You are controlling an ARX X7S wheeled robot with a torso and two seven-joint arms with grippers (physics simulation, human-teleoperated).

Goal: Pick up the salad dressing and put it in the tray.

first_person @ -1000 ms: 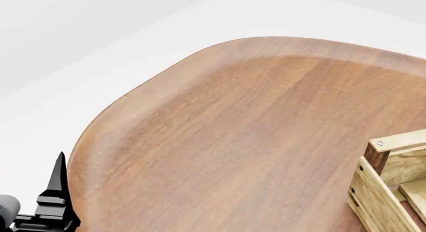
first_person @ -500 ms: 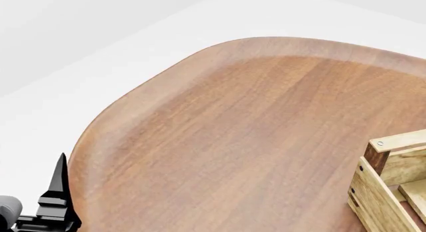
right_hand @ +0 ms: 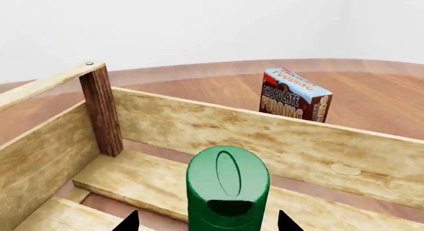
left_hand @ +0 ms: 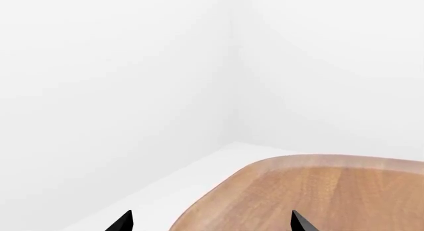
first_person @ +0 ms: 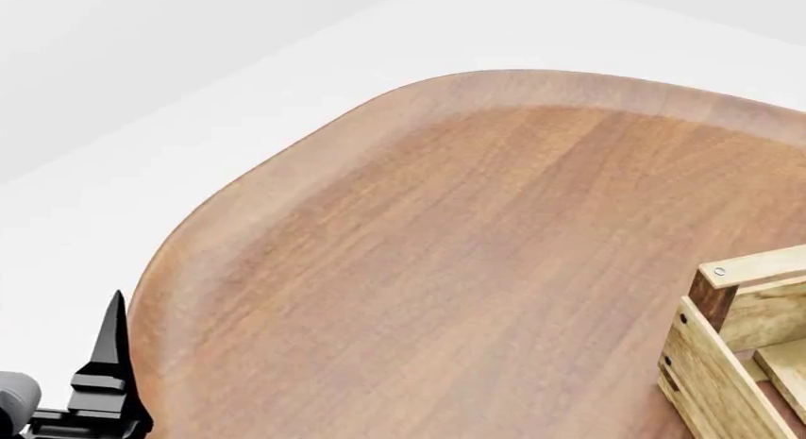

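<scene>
Black fingertips of your left pincer [left_hand: 210, 222] stand well apart over the rounded edge of the brown wood counter [left_hand: 344, 196], with nothing between them. It sits at that left edge in the head view, well clear of the tray [first_person: 737, 349].

Right side: the salad dressing [right_hand: 228, 189] stands upright between the two dark tips of your right pincer [right_hand: 206, 222], green cap toward the camera. The tips flank the bottle closely, but contact lies below the frame edge, so I cannot tell whether the grip is closed on it. Beneath and ahead of the pincer lie the light-wood slats and wall of the tray [right_hand: 278, 141]; the bottle appears inside its walls, above the floor.

Beyond the tray wall stands a chocolate pudding box [right_hand: 293, 94], apart from it.

Judgement: bottle likely light, rigid, smooth plastic, somewhat slippery. Hold the body below the cap, not the cap itself. Lower it upright to a slat before you release.
</scene>
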